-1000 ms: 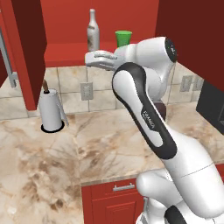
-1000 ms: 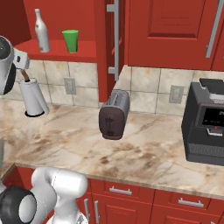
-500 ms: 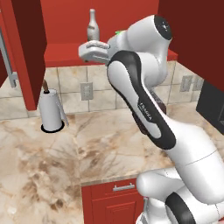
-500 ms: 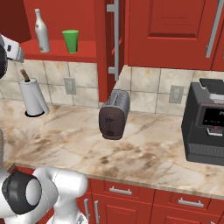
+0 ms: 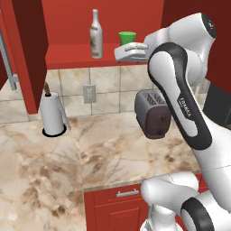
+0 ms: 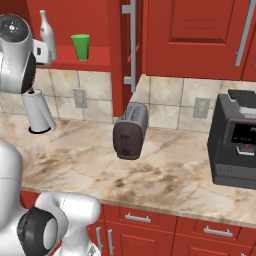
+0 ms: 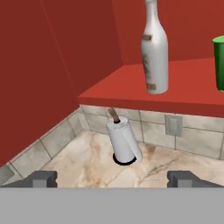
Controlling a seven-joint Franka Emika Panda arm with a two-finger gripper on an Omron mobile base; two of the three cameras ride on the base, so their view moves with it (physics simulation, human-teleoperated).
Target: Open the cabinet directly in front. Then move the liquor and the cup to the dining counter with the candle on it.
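The red cabinet [image 5: 27,54] stands open, its doors swung out to both sides [image 6: 125,45]. On its bottom shelf [image 5: 72,57] the pale liquor [image 5: 94,35] stands upright, with the green cup [image 5: 127,38] to its right. Both also show in the right base view, liquor [image 6: 47,32] and cup [image 6: 80,47]. My gripper [image 5: 121,53] hovers just in front of the shelf edge, below the cup and right of the liquor, touching neither. In the hand view the gripper [image 7: 113,179] is open and empty, with the liquor [image 7: 154,48] above it and the cup [image 7: 219,63] at the right edge. The dining counter and the candle are out of view.
On the marble worktop [image 5: 49,171] under the cabinet stand a paper-towel roll [image 5: 53,113] at the left and a dark toaster [image 5: 153,113] in the middle. A black coffee machine [image 6: 235,145] sits further right. Red drawers [image 5: 117,198] run below, and a closed wall cabinet [image 6: 195,35] hangs on the right.
My hand has risen and slid right along the shelf edge, from in front of the liquor to below the cup. The elbow swung upward. The jaws stayed open.
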